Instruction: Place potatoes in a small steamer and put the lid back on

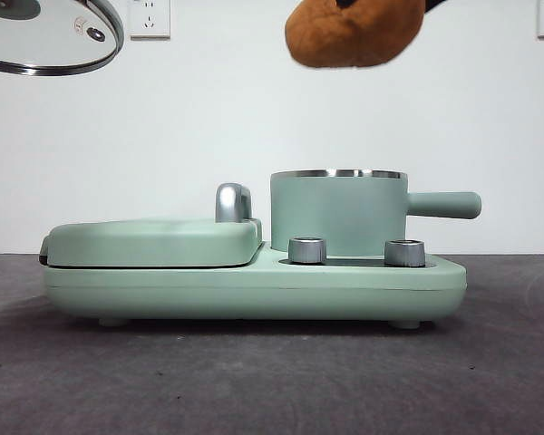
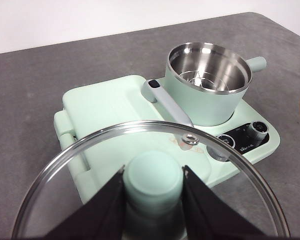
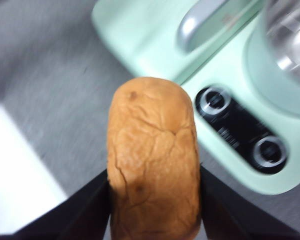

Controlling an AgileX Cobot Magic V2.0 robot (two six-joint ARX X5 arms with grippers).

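One potato (image 3: pixel 154 160), one pot (image 1: pixel 338 212), one lid (image 2: pixel 150 180), two knobs (image 1: pixel 307 250) on the base (image 1: pixel 254 288) — that's my count. My right gripper (image 3: pixel 154 200) has its jaws pressed against both sides of the potato, clamping it: orange-brown, oval, skin dry and run through with fine cracks. In the front view it hangs high in the air (image 1: pixel 354 33), above the pot and well clear of the rim. My left gripper (image 2: pixel 152 200) is clamped on the lid's mint knob (image 2: pixel 153 176), jaws tight on either side, and the lid floats up at the top corner of the front view (image 1: pixel 50 36), over the grill plate (image 1: pixel 154 240) side, tilted a little.

The pot sits on the base, steel rim on top, straight green handle (image 1: pixel 444 205) sticking out sideways. From the front I only get its wall. My left wrist camera looks down into it: shiny steel inside (image 2: pixel 208 75), with a ribbed insert at the bottom and no food in it. The same camera shows the grill plate's handle (image 2: pixel 165 102) lying beside the pot. My right wrist view is blurred, yet both knobs show on a black panel (image 3: pixel 242 131).
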